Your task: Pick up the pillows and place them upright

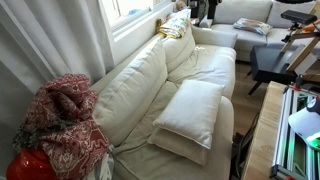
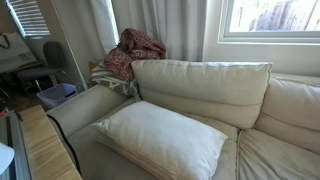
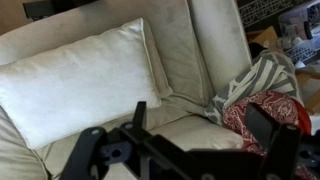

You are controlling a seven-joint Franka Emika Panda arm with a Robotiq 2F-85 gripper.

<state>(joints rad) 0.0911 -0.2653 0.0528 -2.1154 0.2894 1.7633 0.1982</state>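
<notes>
- The gripper [image 3: 200,135] fills the bottom of the wrist view, dark and blurred. Its jaws stand wide apart with nothing between them, only sofa, striped throw and red blanket behind.
- Above it, at the upper left of the wrist view, the top pillow [image 3: 85,80] lies clear of the fingers [image 3: 140,112].
- In both exterior views this pillow [image 1: 192,108] [image 2: 160,140] lies flat on the seat. Its near corner reaches towards the seat's front edge.
- A lower pillow [image 1: 178,148] shows as a strip under it at the bottom centre, the two stacked and touching.
- Open seat runs on past the pillows towards the top of the frame [image 1: 215,65].
- The back cushions [image 2: 200,90] rise just behind the stack, upright.
- A red blanket [image 1: 65,125] [image 2: 135,50] is heaped at the sofa's end, beside the arm, apart from the pillows.
- A striped throw [image 1: 175,28] lies under the red blanket.
</notes>
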